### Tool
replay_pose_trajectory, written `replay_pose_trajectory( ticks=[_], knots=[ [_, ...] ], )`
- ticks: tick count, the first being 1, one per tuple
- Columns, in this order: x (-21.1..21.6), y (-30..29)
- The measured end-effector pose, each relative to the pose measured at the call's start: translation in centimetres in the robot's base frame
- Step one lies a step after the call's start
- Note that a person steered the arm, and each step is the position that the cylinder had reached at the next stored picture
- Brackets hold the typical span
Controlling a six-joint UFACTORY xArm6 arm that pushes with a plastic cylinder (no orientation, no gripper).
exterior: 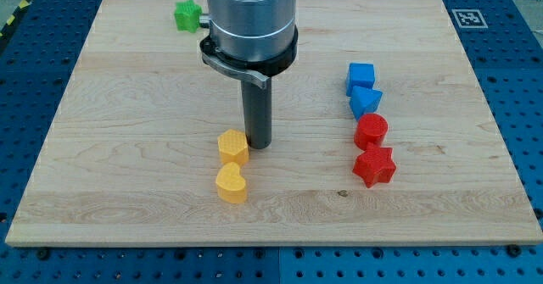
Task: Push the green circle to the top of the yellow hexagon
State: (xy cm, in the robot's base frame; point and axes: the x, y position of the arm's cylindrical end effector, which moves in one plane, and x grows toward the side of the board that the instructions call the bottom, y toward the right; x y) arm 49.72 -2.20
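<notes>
The yellow hexagon [232, 147] lies a little left of the board's middle. My tip [258, 144] rests on the board right beside the hexagon's right side, touching or nearly touching it. One green block [188, 15] shows near the board's top edge, left of the arm; its shape looks star-like rather than round. No green circle can be made out. The arm's wide grey body [250, 17] hides part of the board's top middle.
A yellow heart [230, 183] lies just below the hexagon. At the view's right stand a blue cube [361, 76], a second blue block [366, 103], a red circle [371, 131] and a red star [374, 166], in a column. The wooden board [127, 148] ends at blue table edges.
</notes>
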Motion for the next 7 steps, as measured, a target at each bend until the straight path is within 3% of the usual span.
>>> replay_pose_trajectory(
  ticks=[1, 3, 5, 6, 7],
  knots=[
    [-4.9, -0.9],
    [-11.1, 4.9],
    [-23.1, 5.6],
    [-22.4, -0.4],
    [-18.1, -2.4]
  ],
)
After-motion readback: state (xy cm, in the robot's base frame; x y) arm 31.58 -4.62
